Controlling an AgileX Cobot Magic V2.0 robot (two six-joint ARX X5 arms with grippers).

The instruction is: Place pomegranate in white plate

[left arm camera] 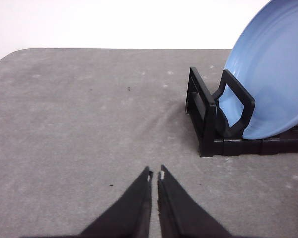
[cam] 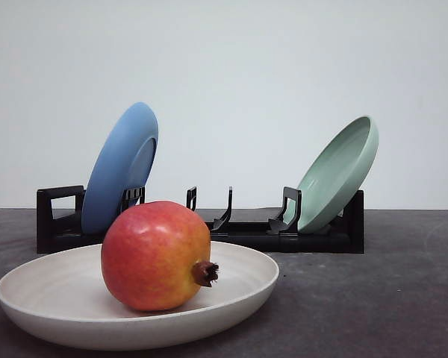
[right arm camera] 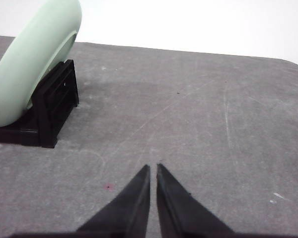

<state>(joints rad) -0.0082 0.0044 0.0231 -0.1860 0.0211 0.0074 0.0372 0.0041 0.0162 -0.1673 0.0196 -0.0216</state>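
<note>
The pomegranate [cam: 156,254], red fading to yellow-orange with a dark crown nub pointing right, rests inside the white plate [cam: 37,294] at the near left of the table in the front view. My left gripper [left arm camera: 155,176] is shut with nothing in it, hovering over bare grey table beside the rack's blue-plate end. In the right wrist view my right gripper [right arm camera: 153,169] is likewise shut and holds nothing, over bare table near the rack's mint-green-plate end.
A black dish rack [cam: 239,233] stands behind the white plate. It holds a tilted blue plate [cam: 122,165] on the left and a tilted mint-green plate [cam: 340,171] on the right. Grey tabletop [right arm camera: 213,124] stretches to the right of the rack.
</note>
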